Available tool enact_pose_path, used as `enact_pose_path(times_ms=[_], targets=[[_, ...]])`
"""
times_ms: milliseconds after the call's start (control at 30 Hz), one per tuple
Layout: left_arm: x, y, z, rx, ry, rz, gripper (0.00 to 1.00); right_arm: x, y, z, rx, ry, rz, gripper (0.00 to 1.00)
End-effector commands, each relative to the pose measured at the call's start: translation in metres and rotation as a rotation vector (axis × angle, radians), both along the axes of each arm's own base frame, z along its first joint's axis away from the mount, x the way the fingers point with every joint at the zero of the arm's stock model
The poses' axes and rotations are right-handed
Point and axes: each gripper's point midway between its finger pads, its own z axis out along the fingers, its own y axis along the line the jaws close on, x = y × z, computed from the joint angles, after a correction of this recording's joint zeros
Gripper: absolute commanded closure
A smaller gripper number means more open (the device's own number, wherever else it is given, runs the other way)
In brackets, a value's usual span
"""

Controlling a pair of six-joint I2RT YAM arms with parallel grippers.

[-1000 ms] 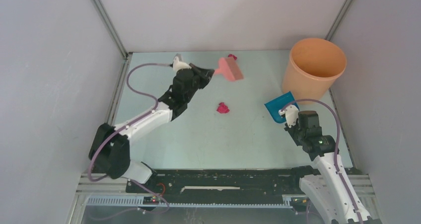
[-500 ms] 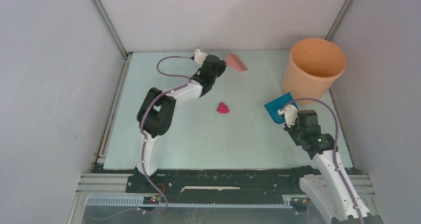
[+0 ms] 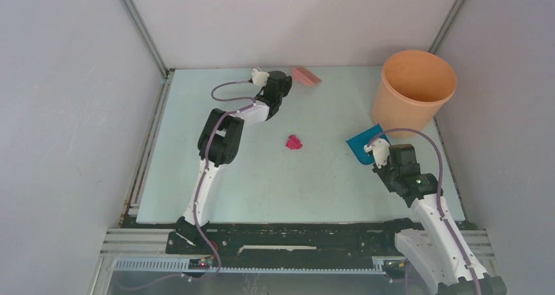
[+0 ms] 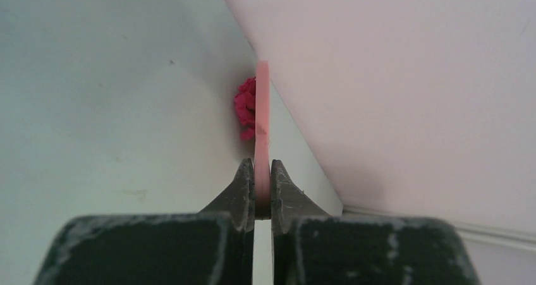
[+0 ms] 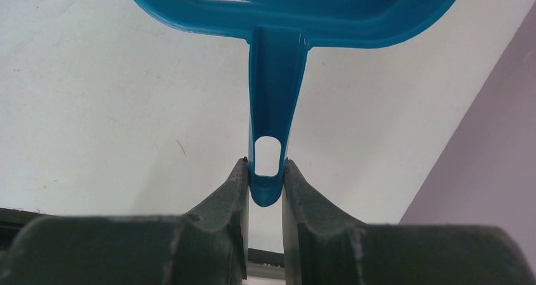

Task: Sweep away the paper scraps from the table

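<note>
Even, diffuse light leaves faint shadows on the table and a small glare spot on the dustpan

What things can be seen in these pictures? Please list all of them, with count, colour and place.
paper scraps: two, magenta; one mid-table, the other at the far wall, beside the brush
brush: one, pink; far edge of the table
dustpan: one, blue; right side, in front of the bucket
bucket: one, orange; far right corner
table: one, pale green
walls: grey; three sides
left gripper: black, shut on the brush
right gripper: black, shut on the dustpan handle
</note>
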Motion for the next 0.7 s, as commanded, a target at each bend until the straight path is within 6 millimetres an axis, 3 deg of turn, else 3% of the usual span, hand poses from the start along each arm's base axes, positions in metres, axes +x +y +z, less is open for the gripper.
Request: enact_pose_path(times_ms=[0,100,233,267,300,667], targets=[[0.007,0.020,0.027,-0.103,-0.036,0.074,1.00,0.007,0.003,0.003,0.009,-0.033,-0.006,1.00],[-0.004,0.032,0.029,-0.109,-0.025,0.092,1.00,0.007,0.005,0.004,0.009,-0.035,0.004,1.00],[-0.034,0.044,0.023,-0.153,0.008,0.082,1.00,0.008,0.008,0.006,0.012,-0.047,0.018,1.00],[-0.047,0.050,0.011,-0.141,0.038,0.078,1.00,0.008,0.010,0.006,0.015,-0.050,0.023,1.00],[-0.059,0.055,0.017,-0.136,0.044,0.078,1.00,0.008,0.011,0.006,0.014,-0.051,0.029,1.00],[-0.206,0.113,-0.028,-0.115,0.175,0.048,1.00,0.008,0.014,0.012,0.022,-0.082,0.043,1.00]])
